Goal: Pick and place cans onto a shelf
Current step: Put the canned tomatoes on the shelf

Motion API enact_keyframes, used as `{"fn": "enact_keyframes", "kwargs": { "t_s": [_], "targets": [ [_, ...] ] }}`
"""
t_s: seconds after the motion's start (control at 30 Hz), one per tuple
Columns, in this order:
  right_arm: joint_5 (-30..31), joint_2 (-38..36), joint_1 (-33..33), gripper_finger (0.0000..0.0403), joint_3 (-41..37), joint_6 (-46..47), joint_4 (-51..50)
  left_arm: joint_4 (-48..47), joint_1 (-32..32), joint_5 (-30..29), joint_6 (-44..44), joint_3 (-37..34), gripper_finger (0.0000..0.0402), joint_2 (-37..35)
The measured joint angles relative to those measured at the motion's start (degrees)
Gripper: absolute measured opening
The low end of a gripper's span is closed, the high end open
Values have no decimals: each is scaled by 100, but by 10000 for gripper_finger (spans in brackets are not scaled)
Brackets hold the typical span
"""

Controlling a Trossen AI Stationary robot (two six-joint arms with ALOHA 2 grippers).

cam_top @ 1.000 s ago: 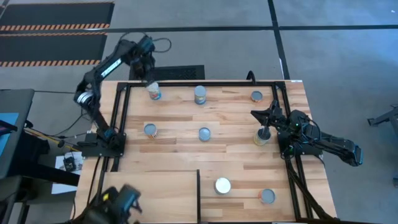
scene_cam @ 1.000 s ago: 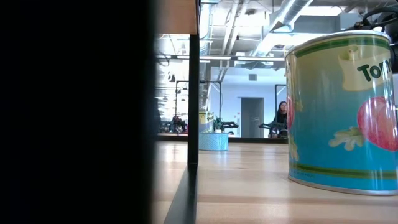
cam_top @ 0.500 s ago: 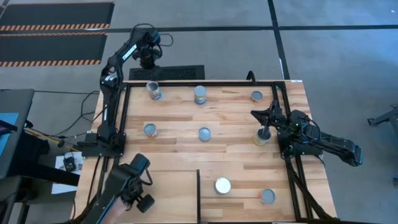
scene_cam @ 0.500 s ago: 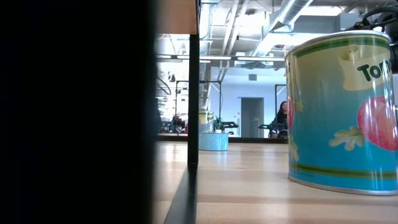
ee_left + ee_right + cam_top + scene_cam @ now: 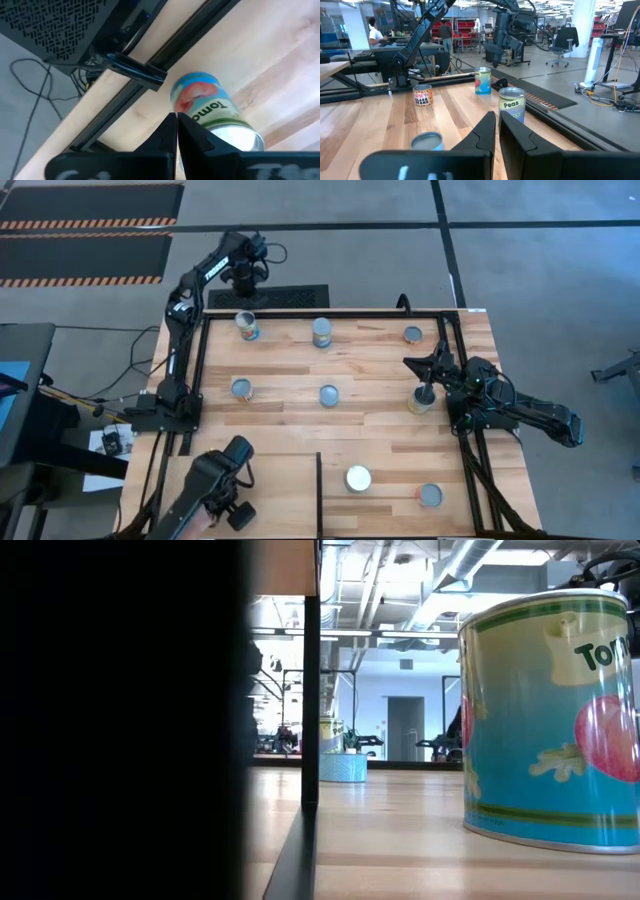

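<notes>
Left gripper (image 5: 243, 278), fingers closed and empty, hangs above the upper-left tomato can (image 5: 247, 327); descending closed could topple it; right gripper (image 5: 425, 370) slightly open, empty.

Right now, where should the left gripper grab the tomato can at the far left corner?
Grip the tomato can across its round side wall, descending from straight above: it stands upright with bare tabletop around it. The left gripper, fingers together, hovers just beyond the table edge.

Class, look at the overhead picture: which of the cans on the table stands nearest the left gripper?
The tomato can at the table's far left corner. The left gripper hangs just beyond it, past the table edge; every other can stands farther off.
</notes>
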Motion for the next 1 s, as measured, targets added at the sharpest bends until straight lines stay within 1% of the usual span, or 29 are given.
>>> {"fn": "enact_keyframes", "kwargs": {
  "t_s": [0.27,0.47,0.6,0.73,0.87,1.0],
  "targets": [
    [-1,2,1,49,1,0,5,1,-276,-39,-220,-2,0,0],
    [-1,2,0,49,-1,0,9,0,-610,-64,-312,-2,0,0],
    [-1,2,-1,49,1,0,11,2,-769,-232,-251,-2,0,0],
    [-1,2,-1,49,1,0,11,20,-706,-403,-325,-39,0,-51],
    [-3,1,-1,49,0,0,13,5,-641,-531,-200,-464,0,-456],
    [-3,0,1,49,1,0,15,13,-540,-644,-115,-1309,0,-850]
  ]
}}
